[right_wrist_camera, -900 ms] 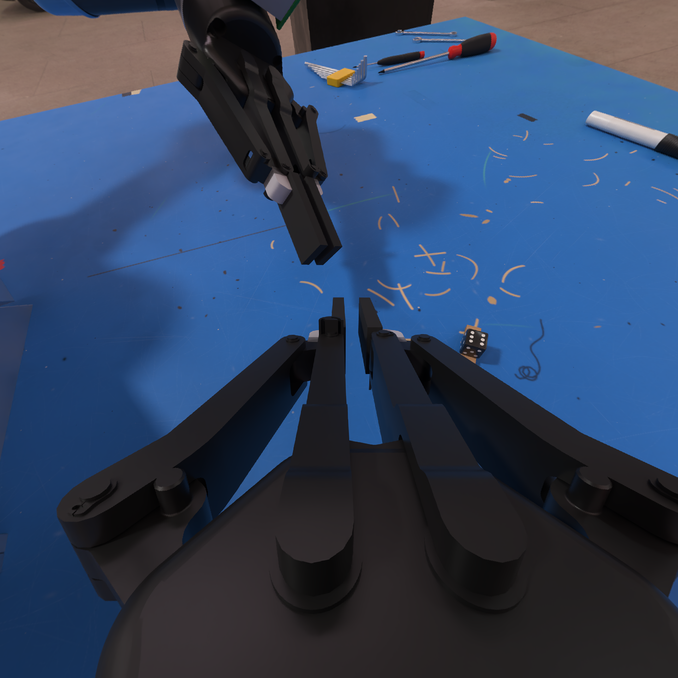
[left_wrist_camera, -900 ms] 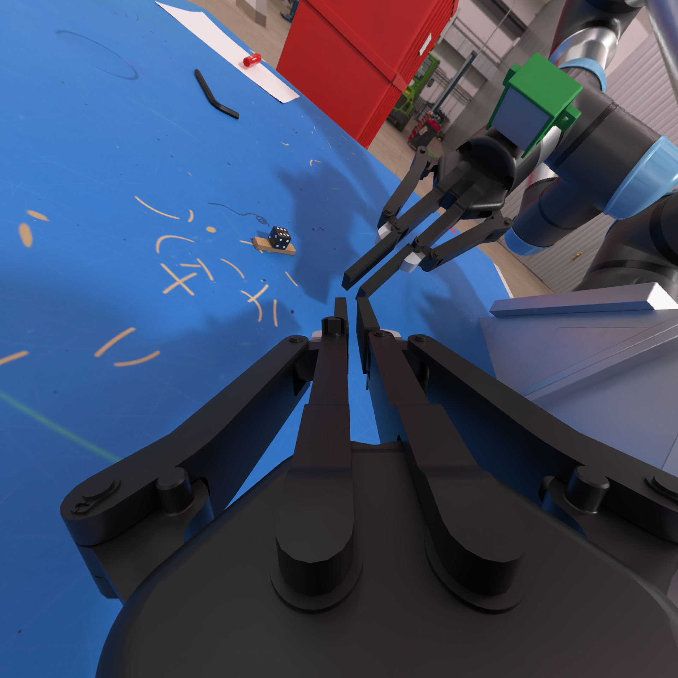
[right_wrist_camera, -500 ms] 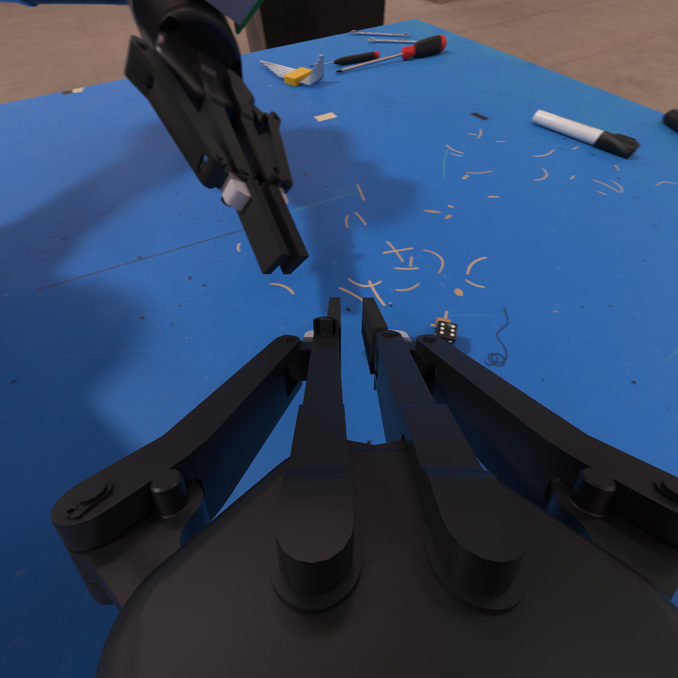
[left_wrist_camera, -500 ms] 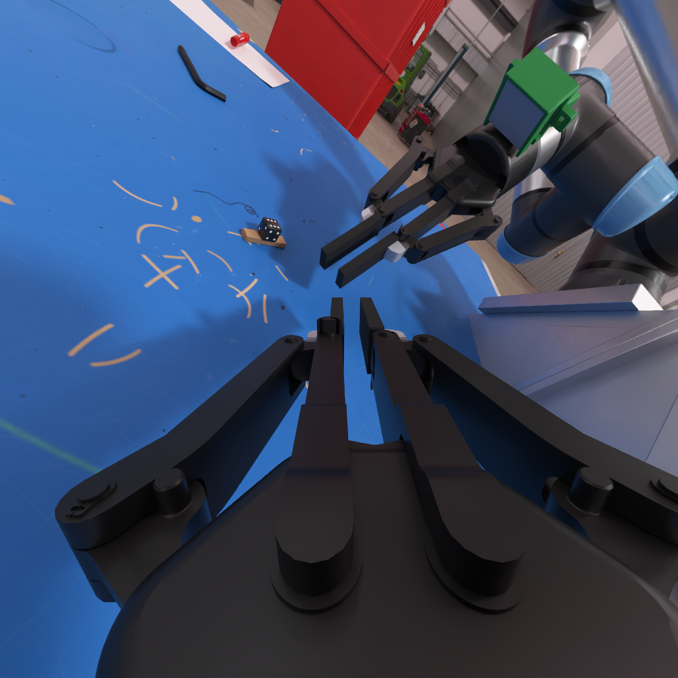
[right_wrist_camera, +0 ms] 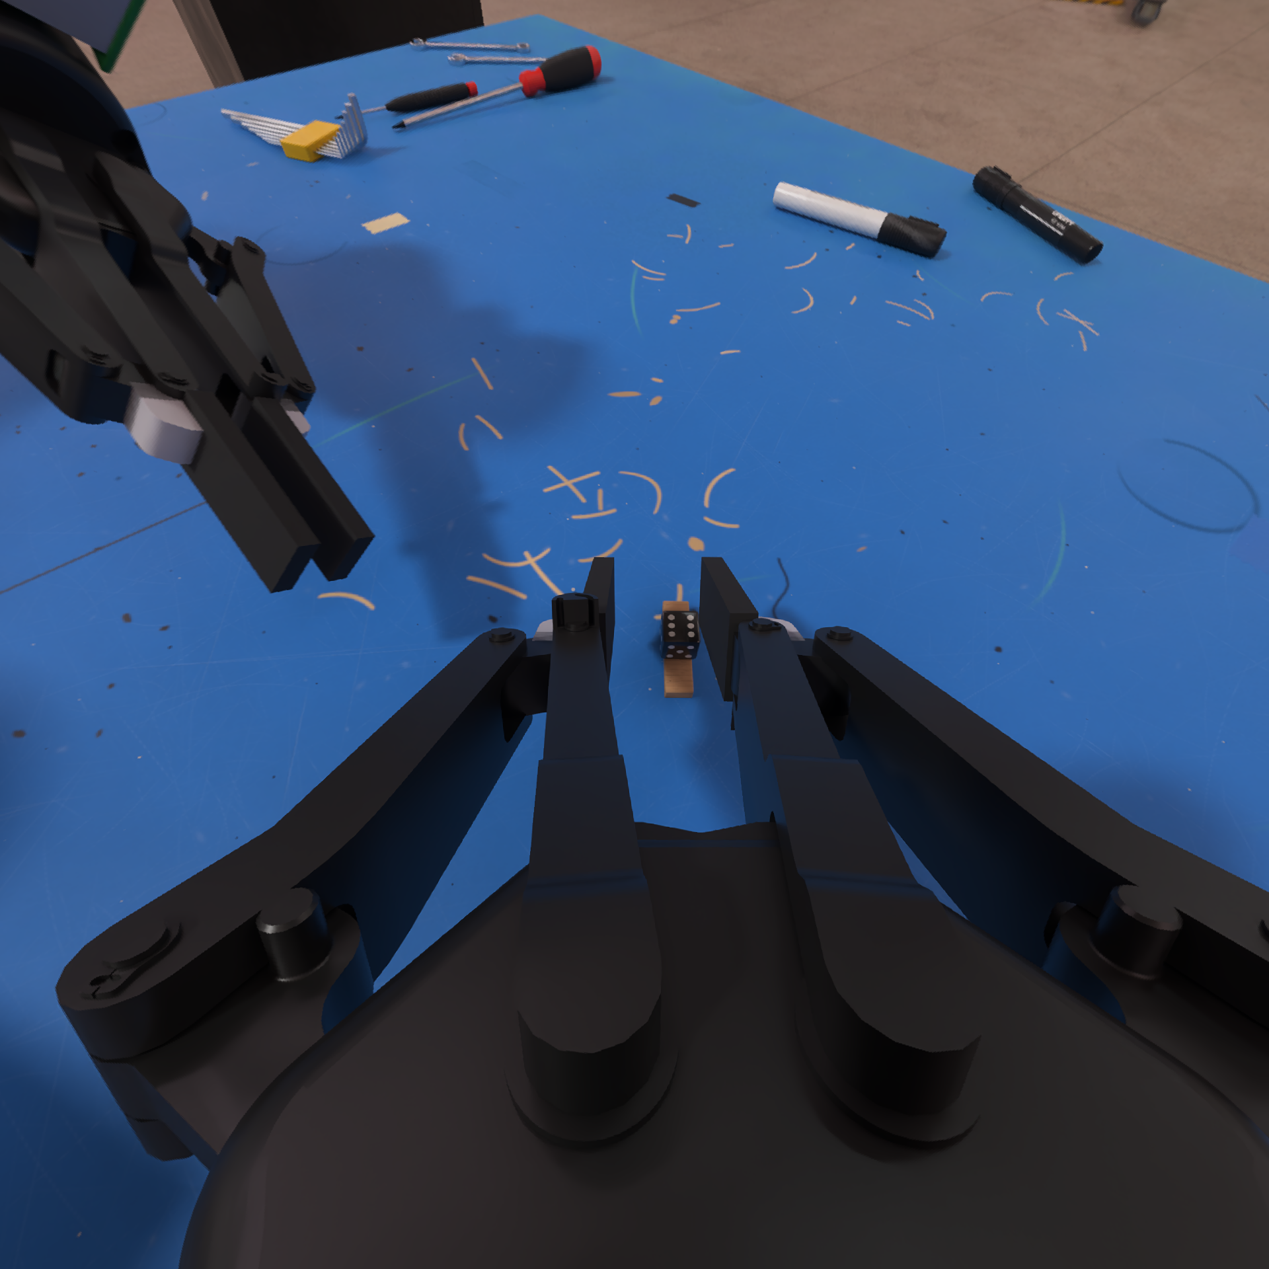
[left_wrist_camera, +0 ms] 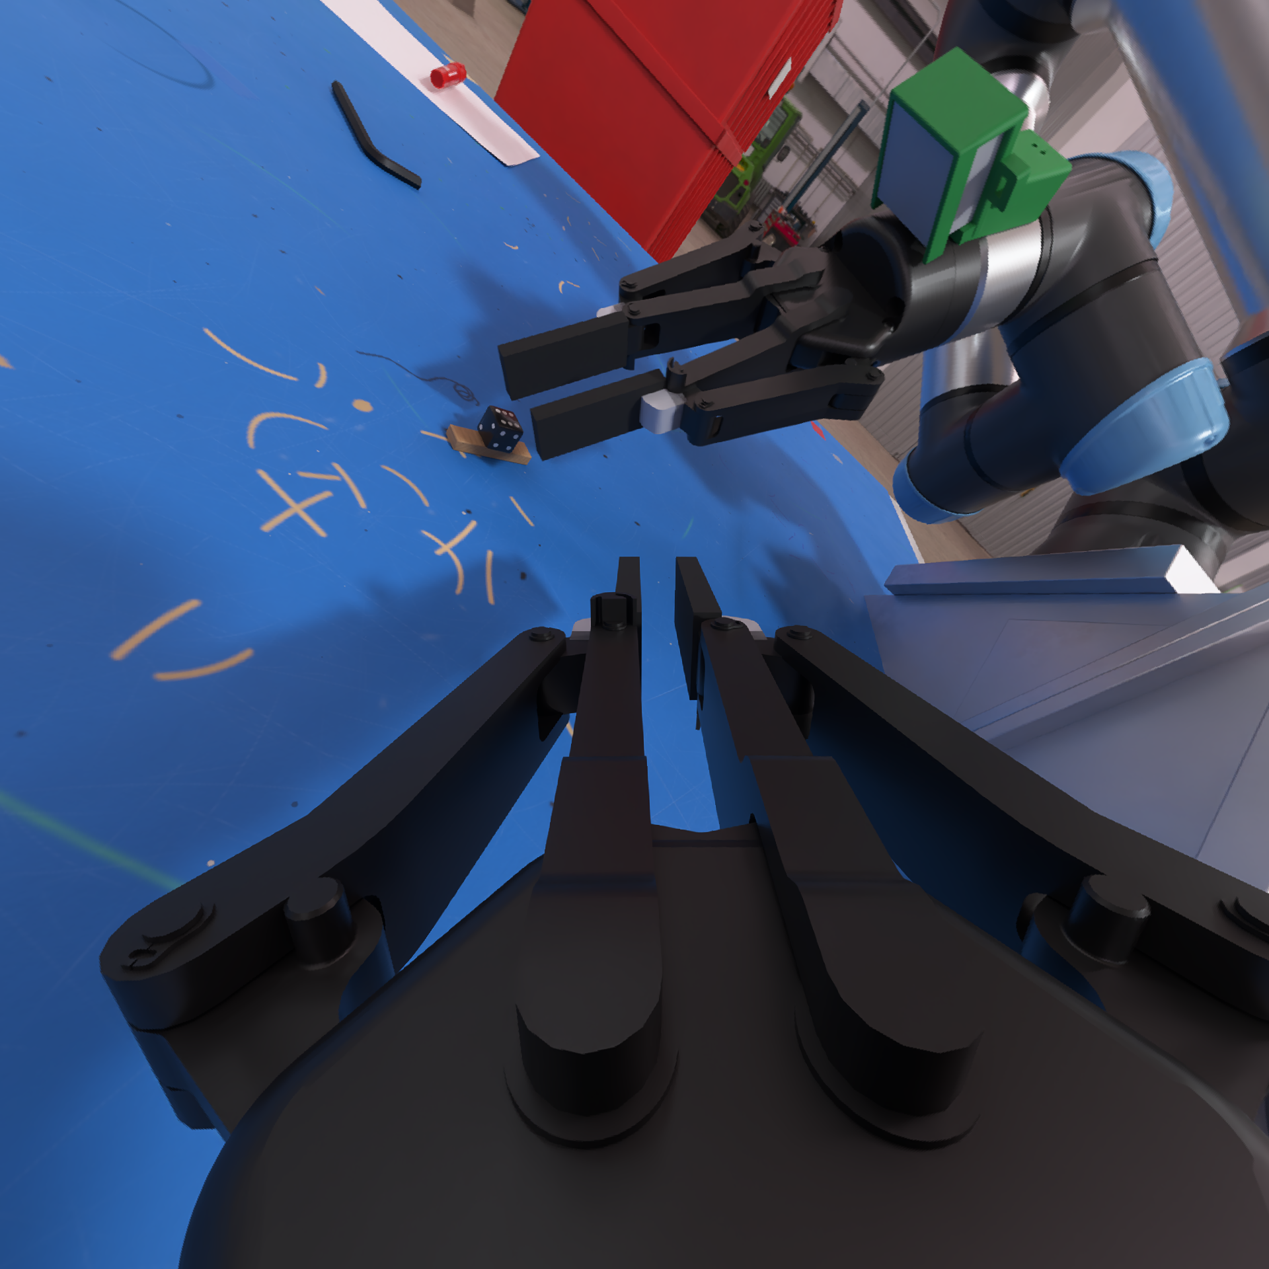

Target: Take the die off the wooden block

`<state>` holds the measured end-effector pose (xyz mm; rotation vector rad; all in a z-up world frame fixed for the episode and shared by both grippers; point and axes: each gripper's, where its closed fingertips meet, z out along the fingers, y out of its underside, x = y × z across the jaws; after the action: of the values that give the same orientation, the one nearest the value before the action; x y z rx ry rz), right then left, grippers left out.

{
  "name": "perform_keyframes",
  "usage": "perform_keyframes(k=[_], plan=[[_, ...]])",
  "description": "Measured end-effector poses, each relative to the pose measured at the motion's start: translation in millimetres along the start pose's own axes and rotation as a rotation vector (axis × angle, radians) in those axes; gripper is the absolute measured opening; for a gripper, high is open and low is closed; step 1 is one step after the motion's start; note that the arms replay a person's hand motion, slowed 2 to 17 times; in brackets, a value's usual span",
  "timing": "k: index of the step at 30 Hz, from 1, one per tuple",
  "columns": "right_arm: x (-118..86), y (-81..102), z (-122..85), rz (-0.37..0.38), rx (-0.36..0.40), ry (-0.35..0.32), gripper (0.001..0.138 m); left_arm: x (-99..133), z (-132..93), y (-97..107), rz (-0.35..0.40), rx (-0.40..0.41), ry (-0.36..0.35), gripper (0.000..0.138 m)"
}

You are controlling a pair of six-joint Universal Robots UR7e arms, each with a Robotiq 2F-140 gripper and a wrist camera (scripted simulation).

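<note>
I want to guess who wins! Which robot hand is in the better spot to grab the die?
Probably the right gripper: its open fingers line up with the die on the wooden block. The left gripper is nearly closed and off to the side.

- A blue table [right_wrist_camera: 893, 446] is filling both views, its top showing orange scratch marks and dark specks.
- A red cabinet [left_wrist_camera: 638, 103] is standing just beyond the table's edge.
- A tan floor [right_wrist_camera: 927, 75] is stretching out past the table.
- Soft shadows are lying across the tabletop.
- A grey metal structure [left_wrist_camera: 1064, 687] is sitting beside the table.
</note>
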<state>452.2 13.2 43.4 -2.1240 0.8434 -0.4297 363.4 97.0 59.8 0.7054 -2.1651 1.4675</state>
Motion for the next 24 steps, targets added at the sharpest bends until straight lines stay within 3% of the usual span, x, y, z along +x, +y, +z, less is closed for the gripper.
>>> perform_keyframes(k=[7,17,24], plan=[[6,4.4,6,0.025,-0.032,-0.012,0.032,5,3,1,0.001,-0.007,0.015,0.014],[9,13.9,14,0.022,-0.089,-0.011,0.033,3,6,6,0.043,-0.039,-0.024,0.015],[10,16.2,19,0.053,-0.109,-0.033,0.031,6,8,6,0.029,-0.036,-0.01,0.015]])
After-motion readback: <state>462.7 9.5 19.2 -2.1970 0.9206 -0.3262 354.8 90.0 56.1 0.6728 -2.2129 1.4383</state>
